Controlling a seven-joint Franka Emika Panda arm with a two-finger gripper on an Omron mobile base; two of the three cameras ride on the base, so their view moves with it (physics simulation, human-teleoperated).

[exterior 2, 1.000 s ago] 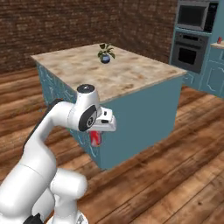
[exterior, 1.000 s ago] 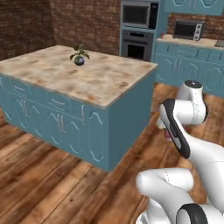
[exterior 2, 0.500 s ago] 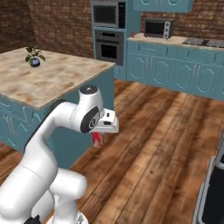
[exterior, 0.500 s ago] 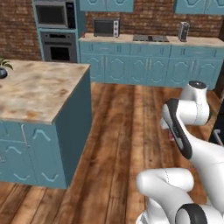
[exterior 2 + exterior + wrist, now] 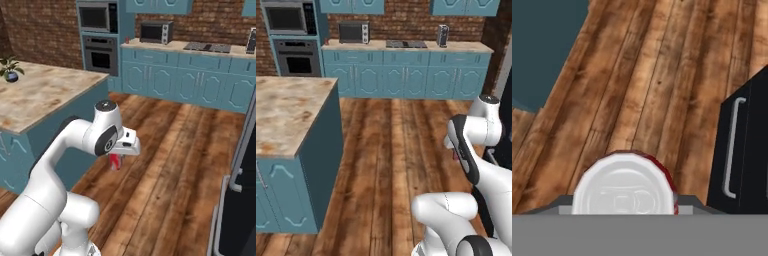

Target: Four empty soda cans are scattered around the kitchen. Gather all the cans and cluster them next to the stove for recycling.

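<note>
While clamped between the fingers (image 5: 116, 161), red soda can (image 5: 624, 185), silver top up

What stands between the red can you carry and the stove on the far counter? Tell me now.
Nothing visible on the floor. The gripper holds the red can over bare wood planks, and open floor runs to the far cabinets under the stove. The island sits off to the left, clear of that line.

occluded: red can (image 5: 626, 186) body under silver top | cut off: dark appliance (image 5: 744, 150) at right edge
</note>
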